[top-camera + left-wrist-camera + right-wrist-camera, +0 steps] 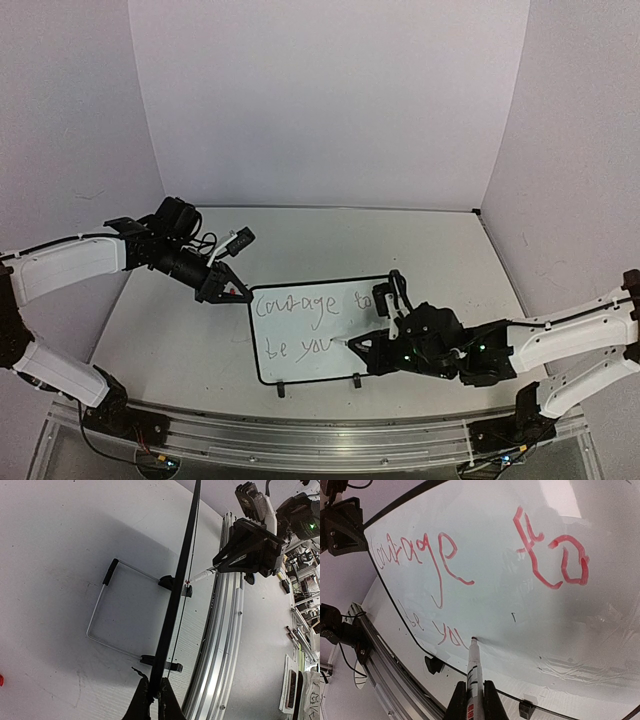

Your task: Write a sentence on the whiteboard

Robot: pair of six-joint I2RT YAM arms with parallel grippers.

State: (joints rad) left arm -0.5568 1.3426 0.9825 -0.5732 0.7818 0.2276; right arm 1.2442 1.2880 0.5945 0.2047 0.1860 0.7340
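The whiteboard (322, 366) stands tilted on the table between the arms. The sentence (298, 310) is on it in two lines, "Courage to" above "be you", red in the right wrist view (445, 555). My left gripper (232, 292) is shut on the board's far left edge; in the left wrist view the board (175, 595) shows edge-on as a black bar between the jaws of the gripper (153, 700). My right gripper (471, 702) is shut on a white marker (474, 672). Its red tip touches the board (530, 615) just right of "you".
Two black clips (281, 388) hold the board's near edge, joined to a wire stand (100, 605) on the table behind it. An aluminium rail (300, 432) runs along the table's near edge. White walls enclose the back and sides.
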